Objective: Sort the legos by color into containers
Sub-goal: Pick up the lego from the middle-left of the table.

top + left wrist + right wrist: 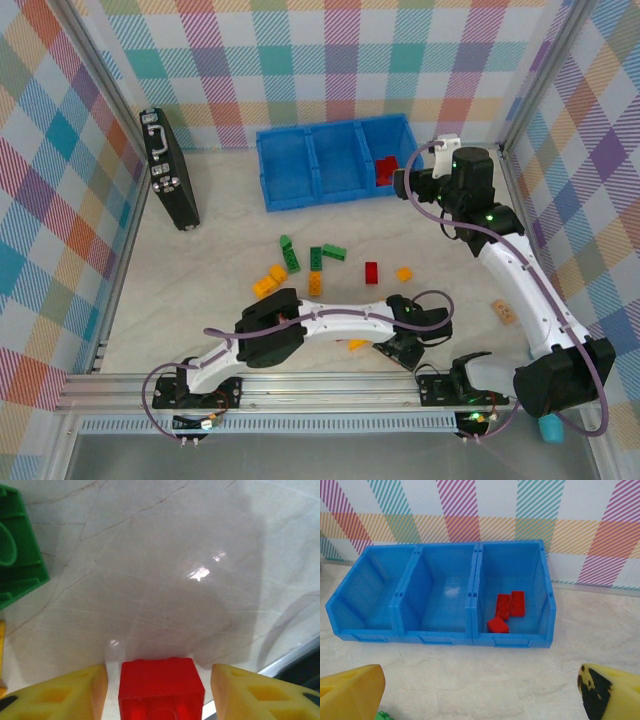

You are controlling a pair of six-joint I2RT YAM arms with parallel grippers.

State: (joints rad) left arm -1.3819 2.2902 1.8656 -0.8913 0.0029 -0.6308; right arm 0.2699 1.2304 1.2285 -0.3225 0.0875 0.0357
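From above, a black case [170,170] stands at the far left and the joined blue bins [300,185] sit against the back wall. Loose bricks [300,265] – green, orange and red – lie scattered mid-table. The left claw [362,346] is low near the front edge, and the right claw [405,183] hangs just beside the bins' right end.

On the left wrist camera, a red brick [161,687] sits between the yellow fingers [65,692] with a thin gap on each side, so the jaws are apart and not yet pinching. A green brick [17,550] lies at the far left.

On the right wrist camera, the claw [480,700] gapes wide and empty – three red bricks [507,610] lie in the right compartment.
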